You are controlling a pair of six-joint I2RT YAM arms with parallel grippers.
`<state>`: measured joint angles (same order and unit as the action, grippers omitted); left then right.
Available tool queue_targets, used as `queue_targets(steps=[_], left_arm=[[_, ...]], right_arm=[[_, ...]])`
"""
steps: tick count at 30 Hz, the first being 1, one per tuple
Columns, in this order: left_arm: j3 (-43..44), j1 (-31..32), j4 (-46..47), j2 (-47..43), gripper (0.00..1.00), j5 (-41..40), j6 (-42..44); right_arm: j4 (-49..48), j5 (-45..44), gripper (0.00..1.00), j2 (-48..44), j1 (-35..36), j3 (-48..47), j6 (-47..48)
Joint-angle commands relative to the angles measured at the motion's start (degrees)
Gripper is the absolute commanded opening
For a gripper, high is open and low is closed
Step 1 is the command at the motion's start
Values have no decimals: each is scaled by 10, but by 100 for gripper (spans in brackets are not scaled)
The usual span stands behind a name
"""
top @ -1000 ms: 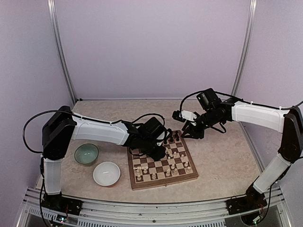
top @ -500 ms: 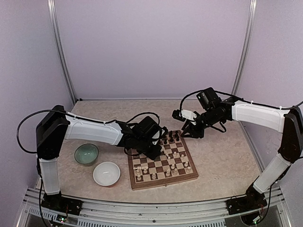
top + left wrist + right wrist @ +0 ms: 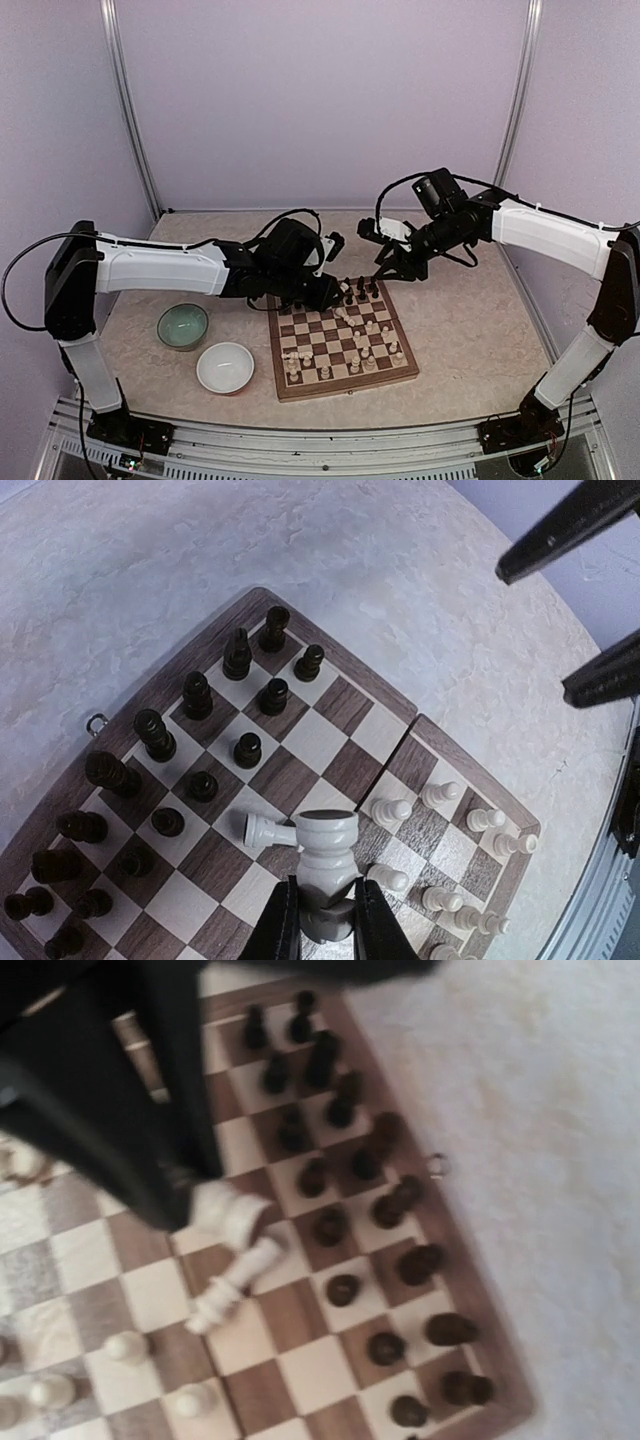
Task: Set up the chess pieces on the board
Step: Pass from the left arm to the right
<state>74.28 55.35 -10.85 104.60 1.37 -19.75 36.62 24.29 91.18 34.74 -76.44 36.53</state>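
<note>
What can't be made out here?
- Top external: grip of left hand hidden under its own wrist; chess pieces too small to identify.
- Left wrist: lower part of held cream piece hidden by the fingers; board cut off by the bottom edge.
- Right wrist: motion-blurred; left arm covers the board's top-left; own fingers of right hand out of frame.

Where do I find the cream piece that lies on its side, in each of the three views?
Top external: small, on the board, near the left gripper.
Left wrist: the fallen cream piece lies lower centre, left of the held cream piece.
Right wrist: the fallen cream piece lies centre left, below the held cream piece.
Shared landmark: the held cream piece in the left gripper.
</note>
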Motion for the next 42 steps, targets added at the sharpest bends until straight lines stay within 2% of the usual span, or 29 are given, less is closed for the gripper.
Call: queue_targets(steps=[1, 4, 7, 9, 14, 22, 33, 38, 42], left_arm=[[-36, -19, 41, -43, 6, 46, -37], [-73, -33, 91, -78, 6, 110, -38], [-85, -67, 91, -96, 7, 190, -52], [-87, -88, 88, -97, 7, 250, -61], [-77, -104, 69, -106, 7, 322, -59], [-49, -104, 37, -90, 8, 375, -49], [-48, -97, 46, -76, 8, 400, -57], [-42, -95, 45, -69, 9, 406, -57], [-37, -95, 43, -68, 11, 407, -56]], right_arm=[[23, 14, 37, -1, 22, -8, 19], [30, 33, 38, 5, 25, -29, 18], [63, 50, 42, 10, 27, -61, 53], [75, 33, 46, 5, 42, -64, 91], [79, -50, 46, 21, 91, -80, 137], [59, -121, 46, 56, 127, -123, 152], [71, -152, 46, 74, 172, -129, 178], [79, -158, 38, 74, 183, -122, 185], [79, -168, 13, 72, 185, -112, 187]])
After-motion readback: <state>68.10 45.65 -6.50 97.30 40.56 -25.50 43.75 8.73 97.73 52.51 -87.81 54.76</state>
